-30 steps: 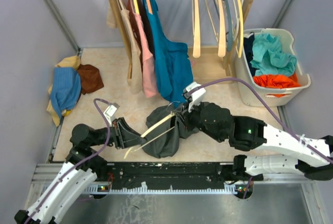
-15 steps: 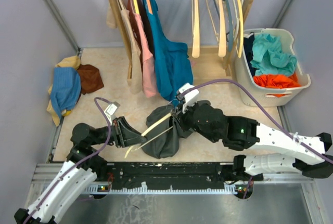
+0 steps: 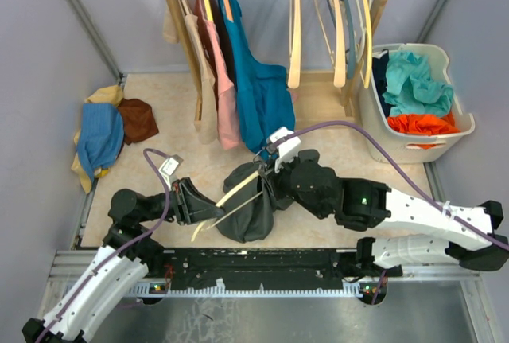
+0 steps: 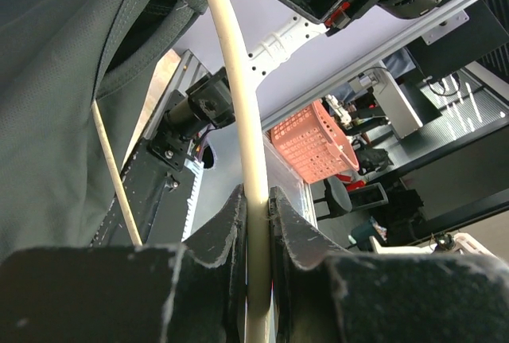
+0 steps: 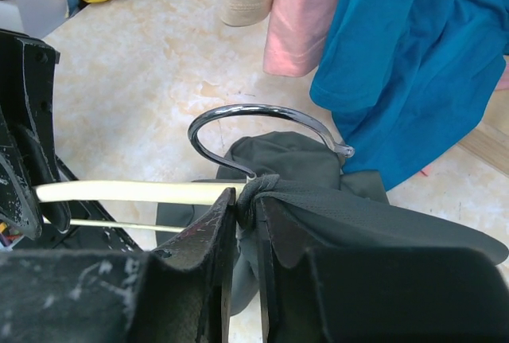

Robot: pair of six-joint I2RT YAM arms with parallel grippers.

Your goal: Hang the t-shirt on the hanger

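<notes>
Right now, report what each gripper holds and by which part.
Left gripper clamps the wooden hanger by its bare arm. Right gripper pinches the dark grey t-shirt at its neck edge, beside the base of the metal hook.

The left arm rises from its base well below and left of the hanger, folds at the elbow, and runs its forearm low and level toward the hanger's left end. There the left gripper is clamped on the pale wooden bar, both fingers pressed flat against it. The right arm comes in from far right of the hanger, stretched long and low, its bulky black wrist just beside the hook end. The right gripper points at the foot of the hook, jaws a narrow slit apart with a fold of the t-shirt between the tips. Whether they press it, I can't make out.
</notes>
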